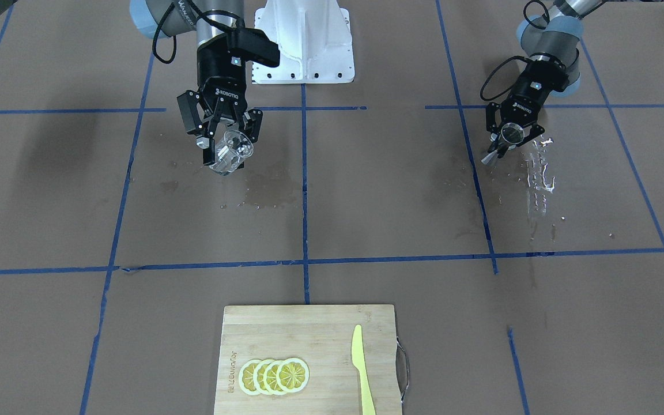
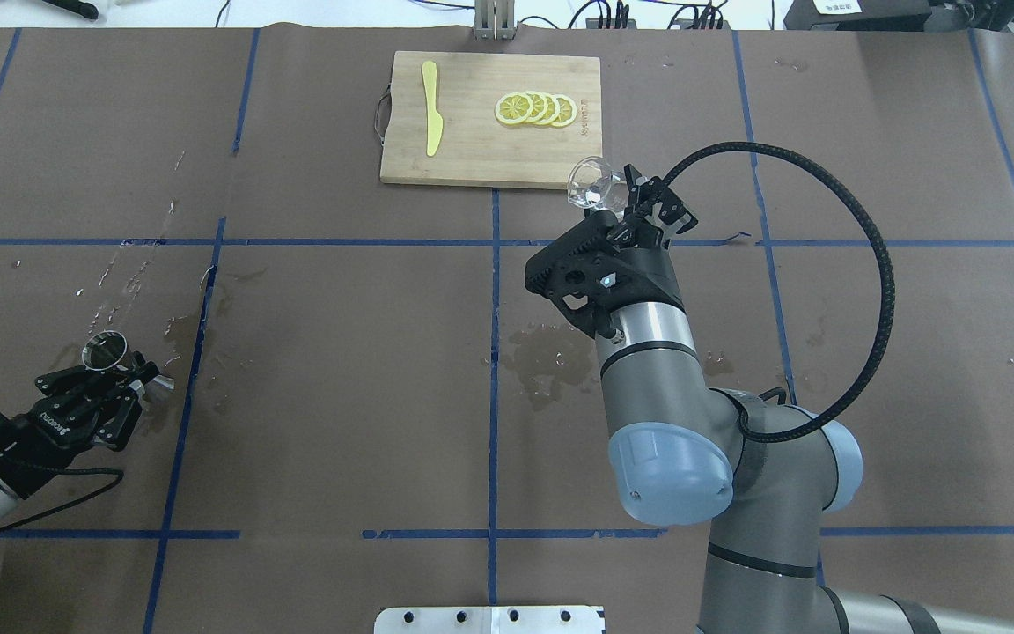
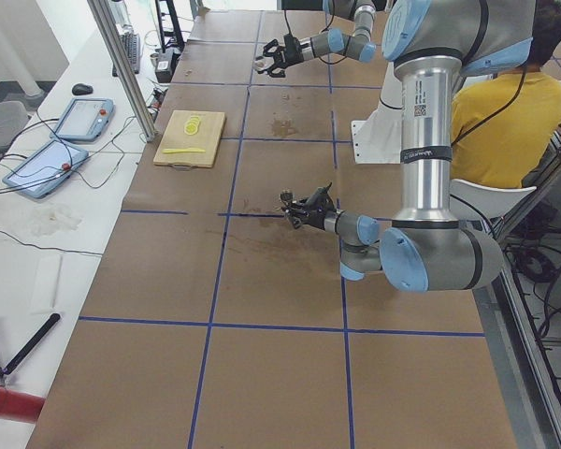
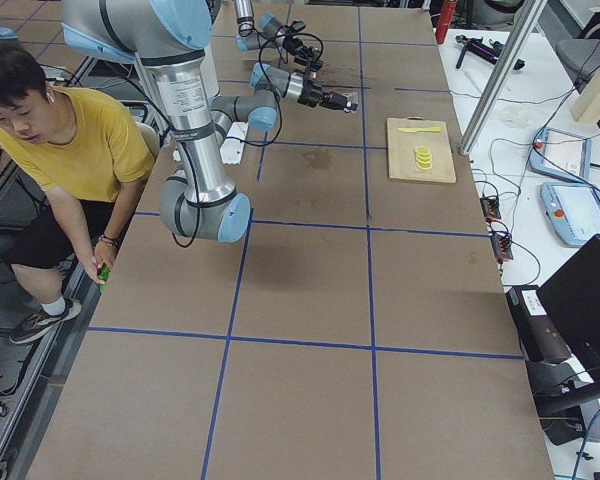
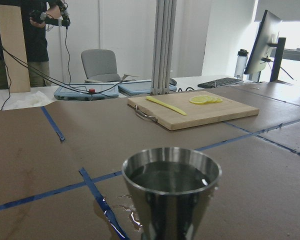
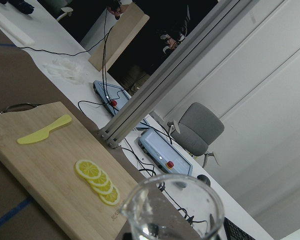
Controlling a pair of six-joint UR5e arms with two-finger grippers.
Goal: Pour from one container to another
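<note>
The clear glass cup (image 1: 229,158) is off the table and tilted, clamped between the fingers of the right gripper (image 1: 229,144). The steel jigger (image 1: 509,135) is gripped at its narrow waist by the left gripper (image 2: 115,380), low over the table and leaning. Cup and jigger are well apart, on opposite sides of the table.

The left wrist view looks into the jigger's upper cone, which holds liquid. The front-facing view catches a glistening water streak (image 1: 539,173) just beside the left gripper. The overhead view shows a damp patch (image 2: 547,352) behind the right gripper.

The table (image 2: 340,308) is covered in brown paper with a blue tape grid. Just beyond the right gripper lies a wooden cutting board (image 2: 472,150) with lemon slices (image 2: 535,108) and a yellow knife (image 2: 430,119). The right side view shows a person (image 4: 90,140) in a yellow shirt beside the robot.
</note>
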